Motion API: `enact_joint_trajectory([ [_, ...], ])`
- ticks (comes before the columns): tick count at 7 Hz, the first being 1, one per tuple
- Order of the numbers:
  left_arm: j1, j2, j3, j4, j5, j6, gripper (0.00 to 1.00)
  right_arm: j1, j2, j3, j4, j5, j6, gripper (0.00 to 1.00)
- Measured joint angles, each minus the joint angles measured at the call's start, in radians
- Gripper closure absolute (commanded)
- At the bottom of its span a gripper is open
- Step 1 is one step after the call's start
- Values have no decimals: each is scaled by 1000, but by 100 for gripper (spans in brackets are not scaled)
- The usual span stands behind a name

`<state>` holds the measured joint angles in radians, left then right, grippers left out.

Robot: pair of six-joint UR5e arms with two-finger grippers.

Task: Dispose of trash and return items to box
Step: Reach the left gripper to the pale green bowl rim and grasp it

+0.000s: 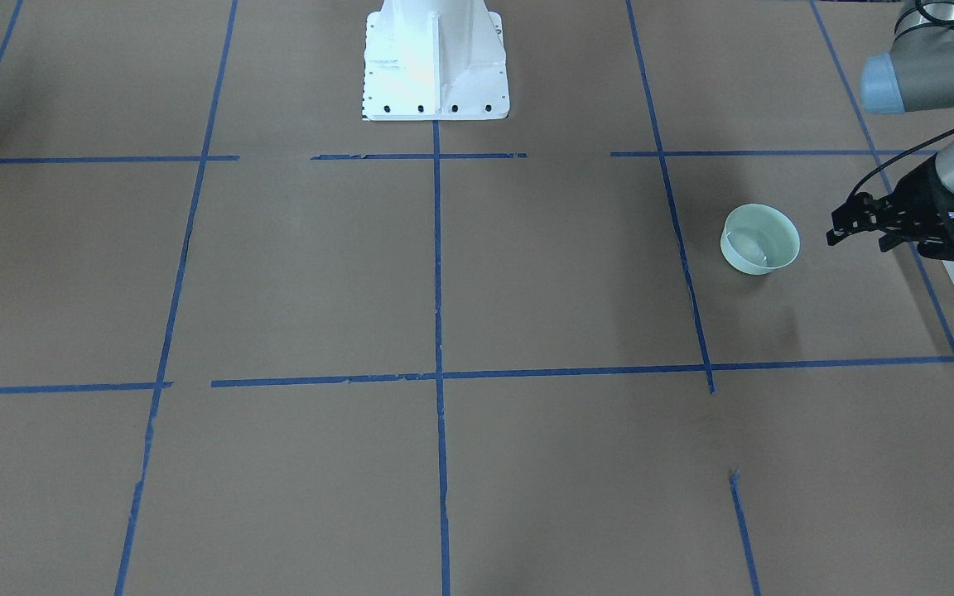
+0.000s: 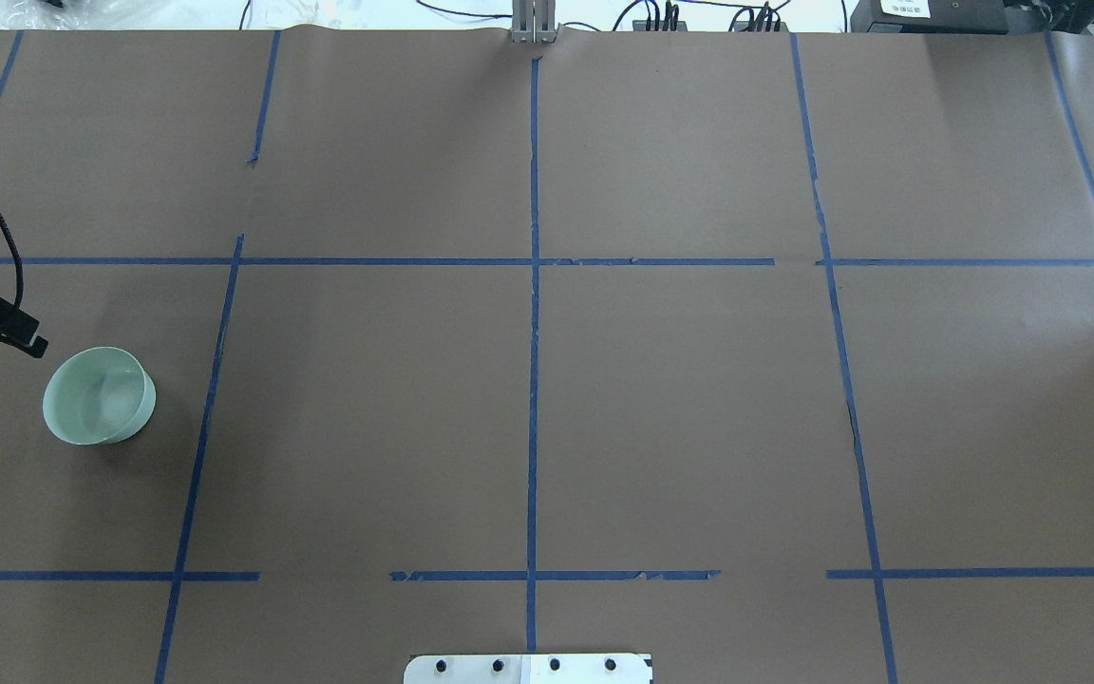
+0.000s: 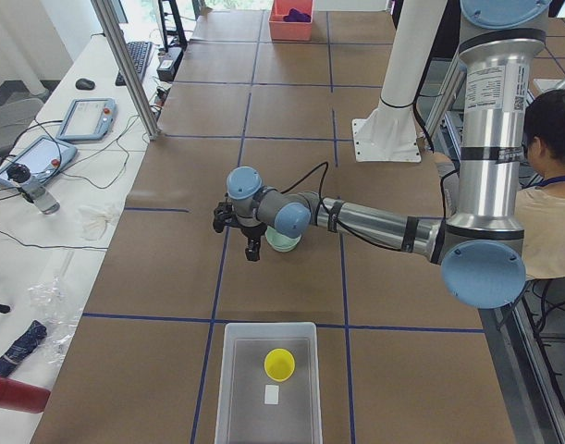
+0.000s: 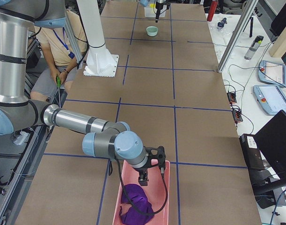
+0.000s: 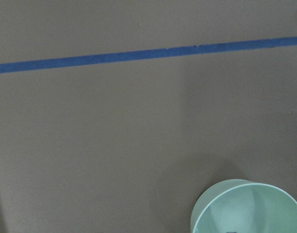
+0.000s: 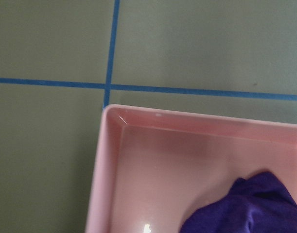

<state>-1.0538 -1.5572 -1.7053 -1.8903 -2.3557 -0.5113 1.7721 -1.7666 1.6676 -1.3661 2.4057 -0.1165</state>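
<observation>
Bowl [image 1: 760, 238]: pale green, upright, open side up, on the brown table [image 1: 527, 273]. It sits just beside the left gripper [image 1: 858, 236] and does not touch it. In the left wrist view only part of it shows, at the lower right corner.

Left gripper: fingers apart and holding nothing. It hangs above the table, with the bowl on the side of the fingers nearer the table's middle.

Cup [image 3: 280, 363]: yellow, mouth up, inside the box [image 3: 228, 398]. It is well apart from the left fingers, on the side away from the bowl.

Box: frosted white tub at the table's end by the left arm. A small white slip [image 3: 272, 394] lies on its floor just beside the cup. The front view shows only one corner of the box, below the left wrist.

Right gripper [image 4: 150, 174]: it hangs over the near end of a pink tray [image 6: 100, 165] at the opposite end of the table, far from the bowl and the box. Its fingers are spread, and nothing can be seen between them.

Tray: a purple cloth [image 4: 135, 204] lies bunched in it, below and just beside the right fingers. The fingers do not touch the cloth.
</observation>
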Motion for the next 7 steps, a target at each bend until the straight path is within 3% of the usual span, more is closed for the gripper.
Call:
enact_joint_trajectory([
  [3, 74, -6, 51, -43, 0, -4, 13, -103, 0, 63, 31, 4, 145, 0],
  [4, 90, -9, 78, -75, -1, -4, 27, -110, 0, 65, 33, 6, 149, 0],
  [5, 106, -10, 107, -116, -1, -14, 99, -120, 0, 67, 34, 7, 150, 0],
  [7, 125, -12, 121, -158, -3, -65, 100, -138, 1, 70, 35, 7, 152, 0],
])
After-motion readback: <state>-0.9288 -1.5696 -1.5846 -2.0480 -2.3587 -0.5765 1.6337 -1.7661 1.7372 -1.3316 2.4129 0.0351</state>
